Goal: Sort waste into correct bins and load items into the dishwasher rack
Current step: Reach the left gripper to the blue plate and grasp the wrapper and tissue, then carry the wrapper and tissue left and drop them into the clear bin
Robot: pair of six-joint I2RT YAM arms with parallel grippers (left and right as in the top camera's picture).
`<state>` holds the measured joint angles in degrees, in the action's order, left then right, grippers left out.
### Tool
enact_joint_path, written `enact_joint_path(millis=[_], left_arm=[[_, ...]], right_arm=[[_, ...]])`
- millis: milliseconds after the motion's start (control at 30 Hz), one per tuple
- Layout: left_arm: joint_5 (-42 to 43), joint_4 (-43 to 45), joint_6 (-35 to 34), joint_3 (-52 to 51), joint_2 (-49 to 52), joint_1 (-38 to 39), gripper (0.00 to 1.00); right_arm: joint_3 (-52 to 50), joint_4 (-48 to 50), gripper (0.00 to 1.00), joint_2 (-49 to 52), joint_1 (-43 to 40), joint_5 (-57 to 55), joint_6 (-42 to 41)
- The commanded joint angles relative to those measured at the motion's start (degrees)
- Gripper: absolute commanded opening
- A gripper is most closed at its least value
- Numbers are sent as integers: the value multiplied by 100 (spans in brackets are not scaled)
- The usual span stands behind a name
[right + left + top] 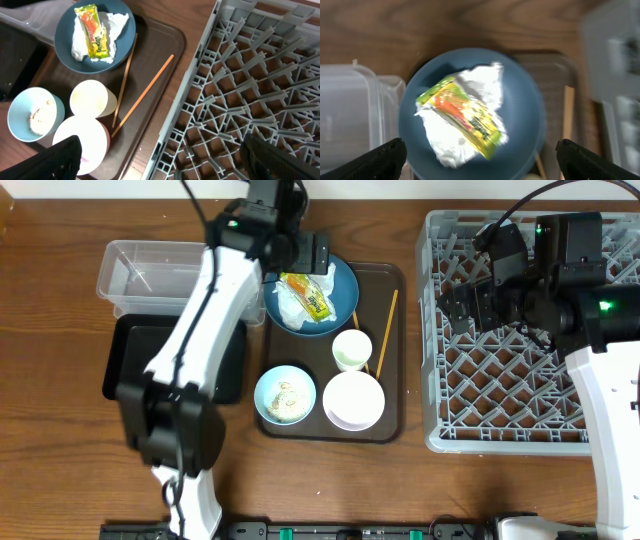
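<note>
While hanging over the plate, left gripper (477,152): fingers spread wide, holding nothing.
Right gripper (159,150): fingers wide apart, holding nothing, above the rack's left part.
Round dark-blue plate (340,290): far end of the brown rectangular serving tray (390,360).
Crumpled white paper napkin (485,87): on the plate.
Yellow-orange and green snack wrapper (460,115): on top of the napkin.
Light-blue bowl (262,395): near-left of the serving tray, white rice-like scraps (287,397) inside.
White bowl (353,401): just right of the light-blue bowl.
Small white cup (352,350): between plate and white bowl.
Two thin wooden chopsticks (142,95): on the serving tray, right of the cup.
Clear rectangular plastic tub (130,275): left of the plate.
Shallow black rectangular tray (130,360): just nearer than the tub.
Large light-grey plastic dishwasher rack (500,390): right of the serving tray.
</note>
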<state>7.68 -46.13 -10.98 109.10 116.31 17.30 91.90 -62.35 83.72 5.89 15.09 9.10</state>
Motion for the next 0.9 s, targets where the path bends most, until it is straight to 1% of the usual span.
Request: enact_joint_path(millis=[0, 333, 667, 867], left_arm=[[-551, 66, -876, 90, 415, 90, 98], [-1191, 66, -929, 90, 1032, 337, 98], [-1200, 50, -992, 90, 1628, 356, 98], [-1154, 20, -990, 42, 1663, 372, 98]], right_arm=[[109, -46, 99, 9, 79, 83, 15], [109, -173, 99, 9, 94, 105, -74], [109, -140, 99, 9, 94, 101, -94], [109, -118, 99, 9, 94, 101, -92]])
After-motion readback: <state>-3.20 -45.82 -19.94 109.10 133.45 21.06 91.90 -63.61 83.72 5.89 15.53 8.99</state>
